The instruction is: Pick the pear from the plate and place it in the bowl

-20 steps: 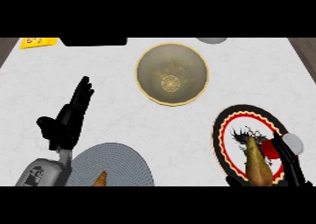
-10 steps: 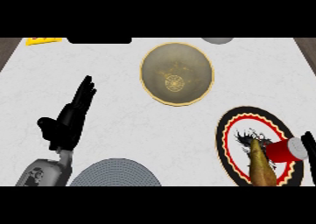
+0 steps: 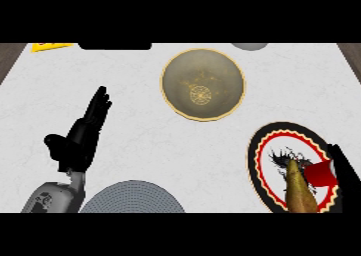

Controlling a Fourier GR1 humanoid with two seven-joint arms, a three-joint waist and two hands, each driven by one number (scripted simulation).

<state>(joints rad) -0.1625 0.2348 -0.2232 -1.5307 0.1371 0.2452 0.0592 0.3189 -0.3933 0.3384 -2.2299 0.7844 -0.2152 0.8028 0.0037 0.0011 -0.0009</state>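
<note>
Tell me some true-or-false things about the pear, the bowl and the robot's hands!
1. The pear lies on the plate with the red and black rim. True.
2. The pear is already in the bowl. False: the bowl holds no pear; the pear is on the plate.
3. The left hand is open with straight fingers and holds nothing. True.
4. The bowl sits nearer the robot than the plate. False: the bowl is farther away, toward the back of the counter.
5. The right hand is at the plate's right edge, beside the pear. True.
</note>
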